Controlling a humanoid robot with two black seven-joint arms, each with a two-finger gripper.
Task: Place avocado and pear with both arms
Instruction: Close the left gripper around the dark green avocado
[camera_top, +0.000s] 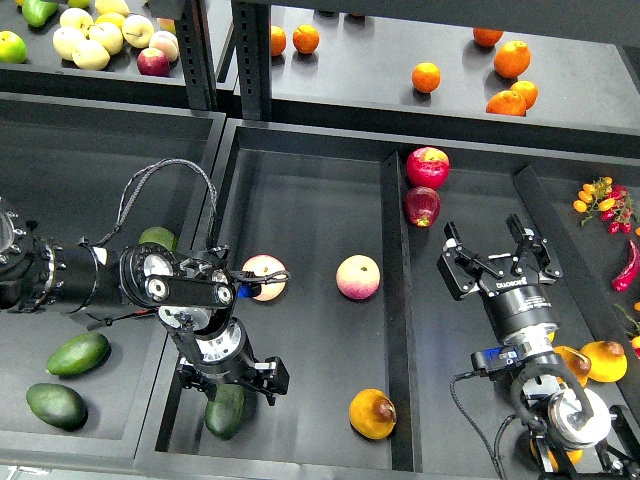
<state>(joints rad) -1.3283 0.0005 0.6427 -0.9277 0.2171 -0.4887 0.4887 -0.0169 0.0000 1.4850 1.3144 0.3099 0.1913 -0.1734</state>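
The dark green avocado (224, 412) lies in the front left corner of the middle tray (310, 200). My left gripper (232, 377) hangs just above the avocado's far end, open, with nothing between its fingers. The orange-yellow pear (372, 413) with a brown blotch lies at the front right of the same tray, beside the divider. My right gripper (497, 262) is open and empty over the right tray, well behind and to the right of the pear.
Two pale pink-yellow fruits (265, 277) (358, 277) lie mid-tray. Red apples (427, 167) sit by the divider. Lighter avocados (78, 353) lie in the left tray. Oranges (426, 77) sit on the back shelf. Yellow fruits (605, 360) and chillies (628, 268) lie far right.
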